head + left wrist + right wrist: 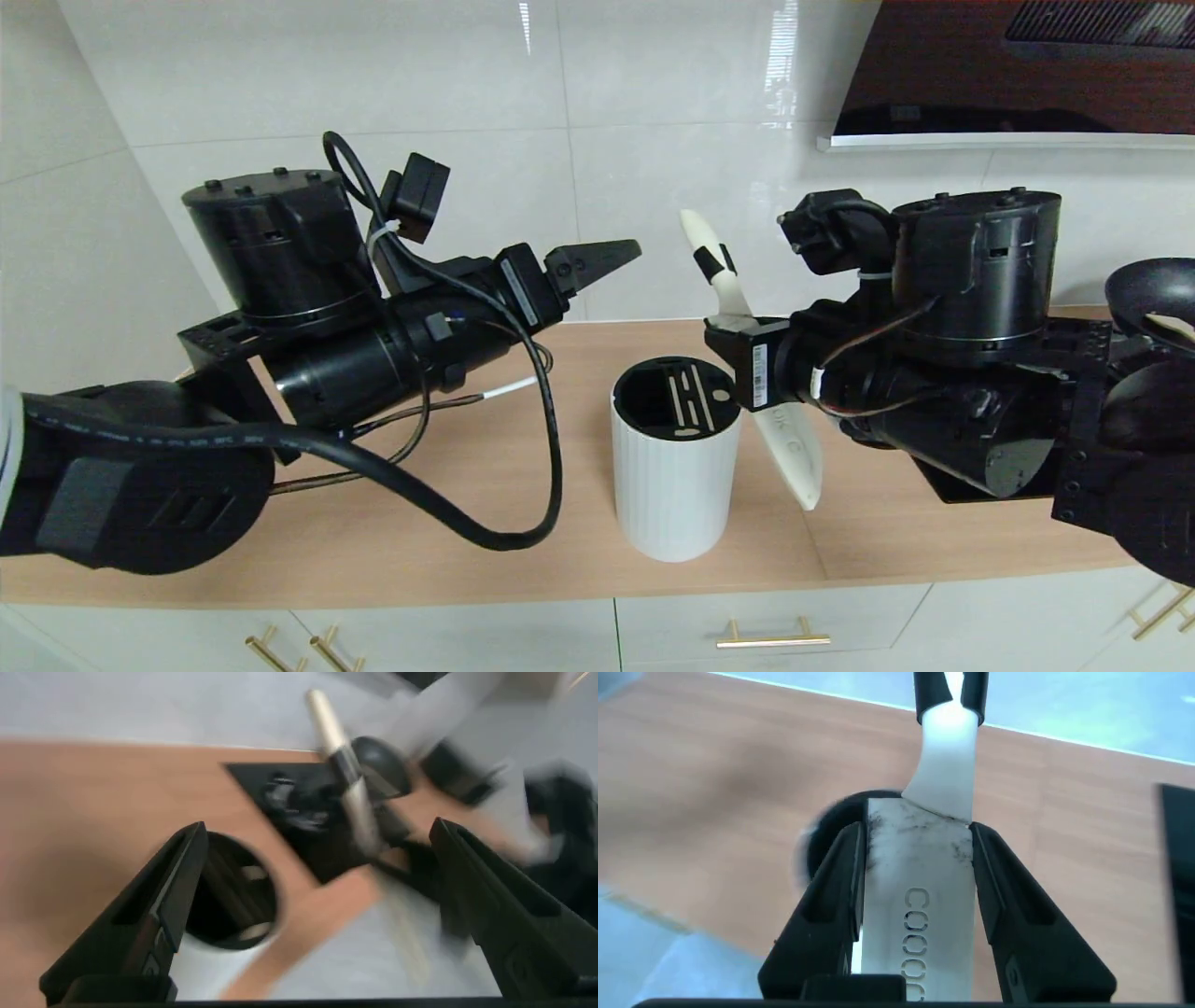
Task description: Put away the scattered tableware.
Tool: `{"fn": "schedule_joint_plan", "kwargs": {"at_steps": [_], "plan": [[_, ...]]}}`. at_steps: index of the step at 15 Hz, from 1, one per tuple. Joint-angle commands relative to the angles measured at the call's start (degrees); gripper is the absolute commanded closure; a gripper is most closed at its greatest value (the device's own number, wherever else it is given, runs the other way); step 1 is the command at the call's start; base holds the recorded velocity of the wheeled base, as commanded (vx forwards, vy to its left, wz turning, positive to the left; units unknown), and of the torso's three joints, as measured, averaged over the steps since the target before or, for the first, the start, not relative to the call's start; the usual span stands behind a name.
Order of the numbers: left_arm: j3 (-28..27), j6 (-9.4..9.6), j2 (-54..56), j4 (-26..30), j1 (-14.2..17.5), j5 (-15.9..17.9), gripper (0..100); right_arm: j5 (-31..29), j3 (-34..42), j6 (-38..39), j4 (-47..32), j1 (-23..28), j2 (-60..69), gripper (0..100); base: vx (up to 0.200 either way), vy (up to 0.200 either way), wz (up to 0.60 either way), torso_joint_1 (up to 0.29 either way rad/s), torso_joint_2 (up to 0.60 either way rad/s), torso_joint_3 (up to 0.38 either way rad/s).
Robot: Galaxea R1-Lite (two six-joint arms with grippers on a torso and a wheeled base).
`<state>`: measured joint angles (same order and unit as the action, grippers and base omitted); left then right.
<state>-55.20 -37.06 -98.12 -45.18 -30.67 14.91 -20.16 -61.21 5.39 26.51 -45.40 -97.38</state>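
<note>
A white knife (794, 453) with a white, black-banded handle is held tilted, blade down, by my right gripper (739, 329), which is shut on the top of the blade (920, 887). It hangs just right of a white ribbed cylinder holder (672, 485) with a black slotted top, standing on the wooden counter (420, 551). The holder's dark top (831, 831) shows behind the blade. My left gripper (318, 915) is open, raised left of and above the holder (224, 896), facing the knife (341, 765).
A black flat cooktop (952, 487) lies on the counter under the right arm, with a black pot (1153, 285) at the far right. Thin dark wires hang beneath the left arm. Drawers with gold handles (773, 640) run below the counter's front edge.
</note>
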Motion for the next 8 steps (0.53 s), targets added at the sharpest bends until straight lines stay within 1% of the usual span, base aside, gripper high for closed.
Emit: {"fn": "schedule_joint_plan", "kwargs": {"at_steps": [1, 3, 5, 8], "plan": [[-1.49, -0.56, -2.69, 0.44, -0.44, 0.38, 0, -0.05, 1.71, -0.11, 1.43, -2.33, -0.09, 100, 0.000, 0.000, 0.00, 0.000, 0.00, 0.000], [-2.55, -0.56, -4.36, 0.62, -1.14, 0.38, 0, -0.05, 2.23, -0.11, 1.61, -4.00, -0.27, 100, 0.000, 0.000, 0.00, 0.000, 0.00, 0.000], [-3.60, -0.56, -6.12, 0.62, -1.94, 0.21, 0, -0.05, 2.76, -0.11, 1.61, -4.61, -0.53, 100, 0.000, 0.000, 0.00, 0.000, 0.00, 0.000], [-4.13, -0.56, -8.40, 0.44, -4.22, -0.06, 0, -0.05, 2.85, -0.20, 1.61, -4.96, -1.41, 100, 0.000, 0.000, 0.00, 0.000, 0.00, 0.000]]}}
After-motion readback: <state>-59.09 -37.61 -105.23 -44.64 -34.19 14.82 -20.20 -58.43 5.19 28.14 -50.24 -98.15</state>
